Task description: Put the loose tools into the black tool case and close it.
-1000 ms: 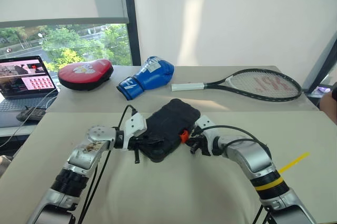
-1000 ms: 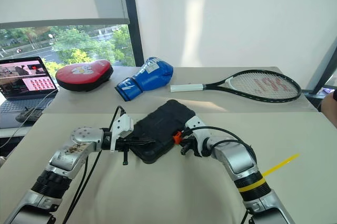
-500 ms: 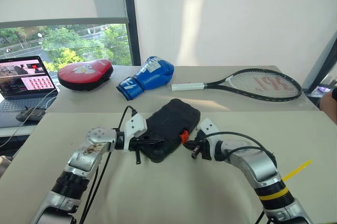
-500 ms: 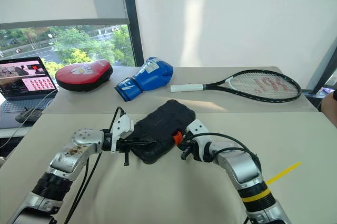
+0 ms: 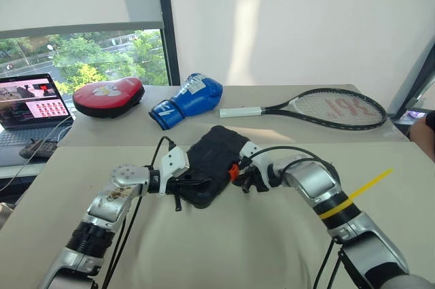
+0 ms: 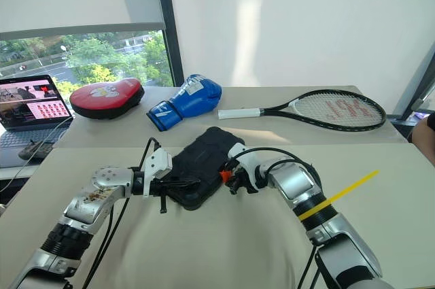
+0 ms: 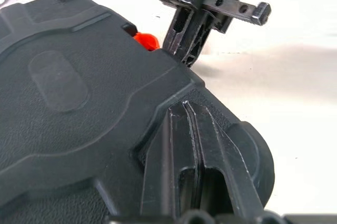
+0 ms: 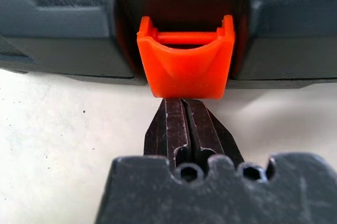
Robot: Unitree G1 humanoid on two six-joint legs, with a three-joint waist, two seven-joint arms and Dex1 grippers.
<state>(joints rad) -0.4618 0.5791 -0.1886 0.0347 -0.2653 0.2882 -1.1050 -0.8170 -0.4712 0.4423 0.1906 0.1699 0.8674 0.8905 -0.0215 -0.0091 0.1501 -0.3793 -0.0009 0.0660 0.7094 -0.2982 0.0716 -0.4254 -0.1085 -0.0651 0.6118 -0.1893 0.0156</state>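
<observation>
1. The black tool case [image 5: 216, 165] is sitting closed at the centre of the frame on a pale matte table [image 5: 224, 248]. It's chunky textured plastic with rounded corners.
2. The left gripper [image 5: 192, 183] is lying with its fingers pinched shut on the case's near-left end, gripping nothing.
3. The right gripper [image 8: 185, 112], also fully closed and empty, is touching its tips under the glossy orange latch [image 8: 185, 65]; the right wrist view is showing that contact close up.
4. Further back: tennis racket [image 5: 326, 107], blue boxing glove [image 5: 188, 98], red pad [image 5: 109, 95], laptop [image 5: 30, 107] by the window.
</observation>
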